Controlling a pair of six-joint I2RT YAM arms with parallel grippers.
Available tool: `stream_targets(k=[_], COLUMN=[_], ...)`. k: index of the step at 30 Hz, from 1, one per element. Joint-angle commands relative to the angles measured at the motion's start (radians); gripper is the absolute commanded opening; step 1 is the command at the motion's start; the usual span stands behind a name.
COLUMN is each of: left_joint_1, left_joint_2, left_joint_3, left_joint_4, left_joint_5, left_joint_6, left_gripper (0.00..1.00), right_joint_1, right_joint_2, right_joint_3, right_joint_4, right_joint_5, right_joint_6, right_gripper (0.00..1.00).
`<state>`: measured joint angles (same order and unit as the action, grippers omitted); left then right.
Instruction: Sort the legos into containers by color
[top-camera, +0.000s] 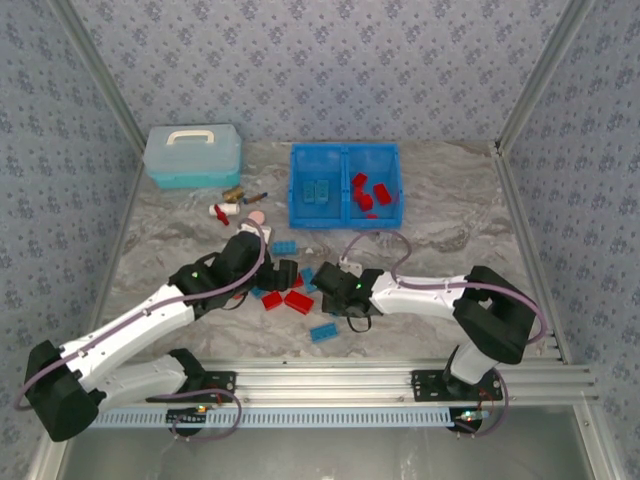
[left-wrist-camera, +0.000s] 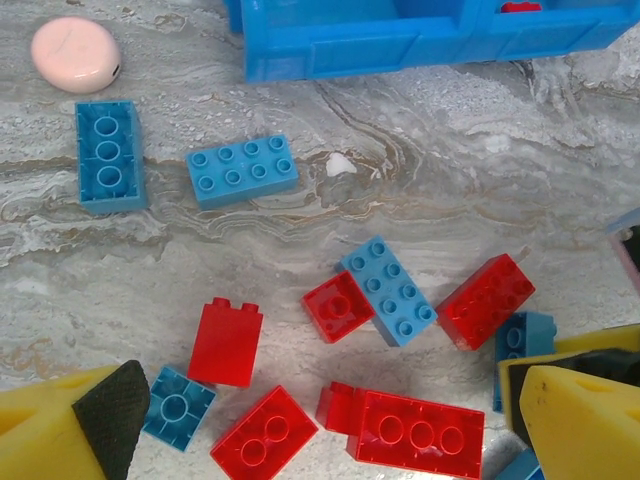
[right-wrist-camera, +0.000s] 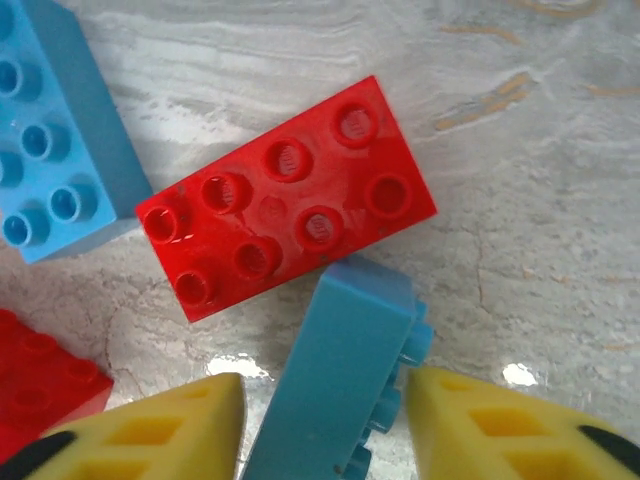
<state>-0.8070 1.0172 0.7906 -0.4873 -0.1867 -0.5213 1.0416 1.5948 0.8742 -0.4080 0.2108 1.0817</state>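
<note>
Right claw (right-wrist-camera: 322, 400) pinching blue lego (right-wrist-camera: 345, 320) on edge, beside red lego (right-wrist-camera: 285, 195); grip looks snug. Left claw (left-wrist-camera: 325, 400) gaping wide above scattered legos (left-wrist-camera: 240, 170) on surface (left-wrist-camera: 450, 200).

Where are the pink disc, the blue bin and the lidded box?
pink disc (left-wrist-camera: 75, 54), left wrist view, its top.
blue bin (top-camera: 318, 218), top external view, front wall.
lidded box (top-camera: 195, 152), top external view, lid.

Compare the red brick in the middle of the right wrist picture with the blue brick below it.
The red brick lies flat, studs up; the blue brick stands on its side, studs sideways. No gripper holds the red brick; the blue brick sits between the fingers of the right gripper. Both are studded plastic bricks.
</note>
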Motion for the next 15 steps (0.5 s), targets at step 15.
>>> stream_targets(k=[15], left_joint_1=[0.003], left_joint_2=[-0.248], left_joint_3=[-0.061], left_joint_4=[0.046], left_joint_5=[-0.001], left_joint_6=[-0.006], left_gripper=[0.99], right_joint_1=[0.032], right_joint_2=[-0.146], right_joint_3=[0.450], right_joint_4=[-0.257], right_joint_5=[0.413], right_joint_6=[-0.435], right_gripper=[0.21])
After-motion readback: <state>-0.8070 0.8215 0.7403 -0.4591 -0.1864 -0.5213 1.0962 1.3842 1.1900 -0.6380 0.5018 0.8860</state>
